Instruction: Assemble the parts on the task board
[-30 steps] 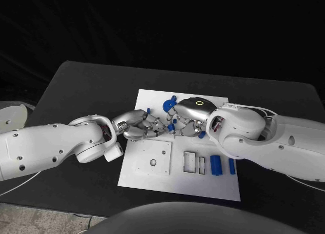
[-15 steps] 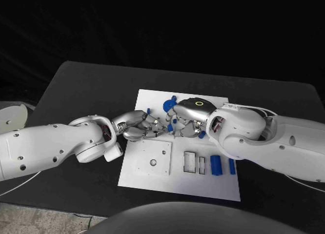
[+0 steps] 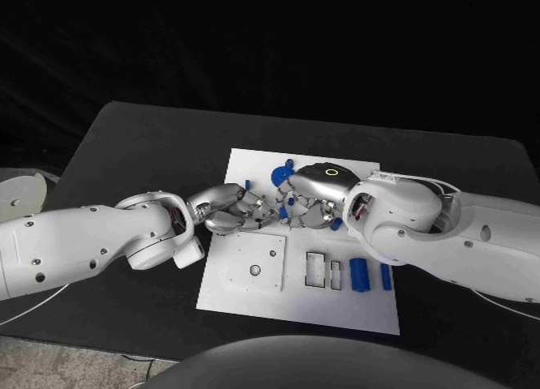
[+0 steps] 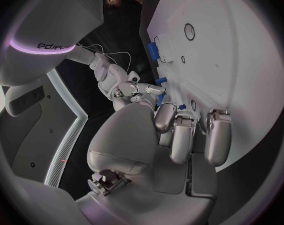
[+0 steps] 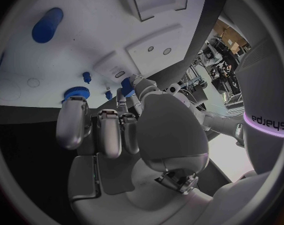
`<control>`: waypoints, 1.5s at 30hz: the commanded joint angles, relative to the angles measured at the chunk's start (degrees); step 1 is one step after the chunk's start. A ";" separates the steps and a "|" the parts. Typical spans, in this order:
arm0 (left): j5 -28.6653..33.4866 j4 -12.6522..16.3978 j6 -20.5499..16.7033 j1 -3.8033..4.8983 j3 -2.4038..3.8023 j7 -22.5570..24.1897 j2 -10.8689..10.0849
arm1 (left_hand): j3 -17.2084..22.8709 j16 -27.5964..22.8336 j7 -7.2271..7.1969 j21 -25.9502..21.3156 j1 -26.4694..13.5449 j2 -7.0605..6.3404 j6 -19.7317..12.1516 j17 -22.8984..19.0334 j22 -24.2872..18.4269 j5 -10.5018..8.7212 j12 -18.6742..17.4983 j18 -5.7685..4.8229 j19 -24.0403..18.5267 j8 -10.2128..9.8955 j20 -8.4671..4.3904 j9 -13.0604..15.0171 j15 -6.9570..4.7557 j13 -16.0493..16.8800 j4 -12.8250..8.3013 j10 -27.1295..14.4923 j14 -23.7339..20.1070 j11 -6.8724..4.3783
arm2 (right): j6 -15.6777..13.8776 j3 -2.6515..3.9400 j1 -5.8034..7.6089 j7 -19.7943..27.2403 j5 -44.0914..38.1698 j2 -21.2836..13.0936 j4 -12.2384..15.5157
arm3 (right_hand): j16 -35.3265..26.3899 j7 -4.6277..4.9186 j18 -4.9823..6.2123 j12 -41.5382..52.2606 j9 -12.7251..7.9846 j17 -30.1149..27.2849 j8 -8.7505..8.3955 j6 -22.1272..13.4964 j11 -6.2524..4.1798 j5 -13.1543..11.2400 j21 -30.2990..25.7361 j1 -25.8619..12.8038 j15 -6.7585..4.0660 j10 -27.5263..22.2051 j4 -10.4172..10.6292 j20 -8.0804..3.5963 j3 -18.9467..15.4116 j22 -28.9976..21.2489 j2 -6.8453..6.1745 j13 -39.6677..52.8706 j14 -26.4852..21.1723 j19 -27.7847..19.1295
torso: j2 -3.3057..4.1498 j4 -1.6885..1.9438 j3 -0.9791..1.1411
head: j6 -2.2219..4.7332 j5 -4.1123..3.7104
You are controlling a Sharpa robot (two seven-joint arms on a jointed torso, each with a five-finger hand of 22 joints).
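Silver left hand (image 3: 229, 212) and right hand (image 3: 307, 203) meet fingertip to fingertip over the task board (image 3: 296, 308), grip unclear

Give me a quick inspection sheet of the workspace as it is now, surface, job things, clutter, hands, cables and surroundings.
Surface: black table, task board in its middle.
Job's things: blue parts on the board; two bars beside two slots; a round part by the far edge; a small part between the two hands.
Clutter: nothing seen.
Hands: left hand and right hand meet fingertip to fingertip over the board; which one holds the small part cannot be told.
Cables: a thin white cable along the right arm.
Surroundings: dark.
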 commanded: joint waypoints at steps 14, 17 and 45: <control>-0.16 0.05 0.76 -0.06 0.01 -0.11 -0.74 | 0.98 0.14 0.56 0.08 0.41 -0.11 0.32 15.10 14.94 0.07 15.17 -0.37 6.03 -0.16 0.28 0.16 -0.19 22.02 -0.01 12.31 5.80 -3.99 | -0.21 0.00 -1.42 1.48 0.64 1.15 -5.07 | -0.59 0.05 1.25 0.22 0.19 8.45 -0.08 0.18 0.19 -0.07 -0.79 0.04 -0.01 6.11 -0.42 0.09 0.23 6.82 0.31 15.09 3.46 -0.65 | 0.01 0.05 0.00 | 0.00 -0.12; -0.17 0.07 0.76 -0.06 0.00 -0.17 -0.87 | 1.04 0.14 0.58 0.08 0.39 -0.14 0.40 15.10 14.92 0.05 15.17 -0.37 6.01 -0.13 0.28 0.19 -0.18 22.02 -0.01 12.31 5.80 -3.97 | -1.00 0.00 -2.03 1.83 0.79 1.51 -6.16 | -0.60 0.05 1.27 0.22 0.21 8.45 -0.14 0.08 0.19 -0.06 -0.88 0.14 0.00 6.11 -0.49 0.10 0.31 6.80 0.35 15.09 3.45 -0.68 | 0.07 0.04 -0.01 | 0.00 0.01; -0.17 -0.20 1.09 -0.06 0.00 -0.49 -0.80 | 1.65 0.14 0.68 0.04 0.36 -0.19 1.08 15.10 14.83 0.04 15.17 -0.34 5.87 0.20 0.36 0.40 -0.10 22.02 -0.04 12.31 5.80 -3.89 | -3.61 0.00 -3.83 2.62 0.15 3.24 -8.26 | -0.82 0.87 1.33 0.22 0.14 8.27 -2.61 -4.18 0.77 -2.95 -1.62 0.09 0.38 6.11 -0.97 0.45 0.14 6.81 0.15 15.09 3.35 -0.75 | 0.02 -0.05 0.00 | 0.00 0.10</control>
